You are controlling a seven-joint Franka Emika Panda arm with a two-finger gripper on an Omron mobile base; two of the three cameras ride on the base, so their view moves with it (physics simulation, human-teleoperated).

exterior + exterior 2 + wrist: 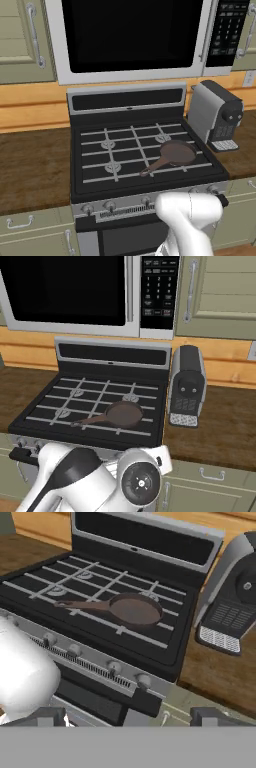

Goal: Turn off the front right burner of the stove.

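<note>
Hovering w/ jaws spread wide, nothing between, gripper (127,716) hung near side of stove (150,542), above knob row (114,668). Front right burner (176,152) sat under brown pan (131,608). Coffee machine (187,385) stood right of stove.

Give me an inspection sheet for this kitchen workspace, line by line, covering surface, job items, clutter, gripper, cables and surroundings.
Surface: wooden counter on both sides of the stove.
Job's things: front right burner mostly hidden under a brown frying pan; knobs in a row along the stove front.
Clutter: coffee machine on the counter right of the stove.
Gripper: gripper with jaws apart, in front of the stove's front edge, holding nothing.
Cables: nothing seen.
Surroundings: microwave above the stove; pale green cabinets; outlet on the wall.
</note>
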